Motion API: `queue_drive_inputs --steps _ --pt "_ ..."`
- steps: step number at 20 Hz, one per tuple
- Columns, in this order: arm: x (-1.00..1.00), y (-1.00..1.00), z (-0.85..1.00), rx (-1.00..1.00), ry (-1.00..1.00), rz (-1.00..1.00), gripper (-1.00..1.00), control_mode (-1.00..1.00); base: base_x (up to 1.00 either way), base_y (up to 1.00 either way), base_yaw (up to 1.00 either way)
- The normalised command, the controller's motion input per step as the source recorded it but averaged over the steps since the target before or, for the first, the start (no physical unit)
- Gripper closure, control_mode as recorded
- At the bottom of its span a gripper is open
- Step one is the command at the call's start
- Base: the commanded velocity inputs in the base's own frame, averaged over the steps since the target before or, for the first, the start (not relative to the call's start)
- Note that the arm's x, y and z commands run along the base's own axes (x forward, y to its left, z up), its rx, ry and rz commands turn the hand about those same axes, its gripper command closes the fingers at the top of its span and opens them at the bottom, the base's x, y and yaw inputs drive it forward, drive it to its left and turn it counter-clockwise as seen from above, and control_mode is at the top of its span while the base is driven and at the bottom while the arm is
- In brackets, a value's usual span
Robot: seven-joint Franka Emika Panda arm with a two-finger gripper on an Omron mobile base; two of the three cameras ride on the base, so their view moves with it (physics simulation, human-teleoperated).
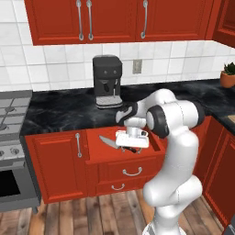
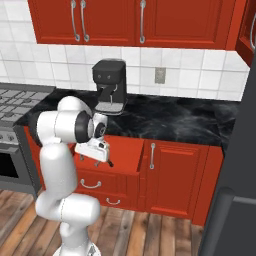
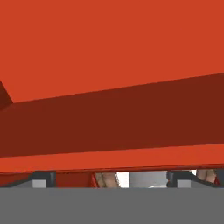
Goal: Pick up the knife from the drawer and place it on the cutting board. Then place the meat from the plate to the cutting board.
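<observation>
1. Knife (image 1: 109, 142) lies inside the open drawer (image 1: 94, 149), blade pointing left toward the stove side and dark handle partly hidden behind the robot's hand; it is flat on the drawer floor, so it has to be taken from above.
2. Gripper (image 1: 130, 148) hangs low at the drawer's front edge, on the robot's side of the knife, with its jaws spread wide and nothing between them; the wide gap is likely there to straddle the handle before closing.
3. In the hand view the camera looks close at the drawer's red inside wall (image 3: 113, 127), which fits a hand held at the drawer's front edge.
4. Farther back, the black counter (image 1: 59, 110) carries a coffee machine (image 1: 108, 81) against the tiled wall; the board, plate and meat cannot be made out from here.
</observation>
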Motion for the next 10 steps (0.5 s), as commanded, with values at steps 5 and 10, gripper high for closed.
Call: queue_drive_inputs --steps 5,10 --pt "0.19 -0.02 0.95 -0.01 -0.12 0.21 -1.00 -1.00 0.00 0.00 0.00" --pt "0.30 -0.25 0.10 0.01 -0.07 0.29 -1.00 -1.00 0.00 0.00 0.00"
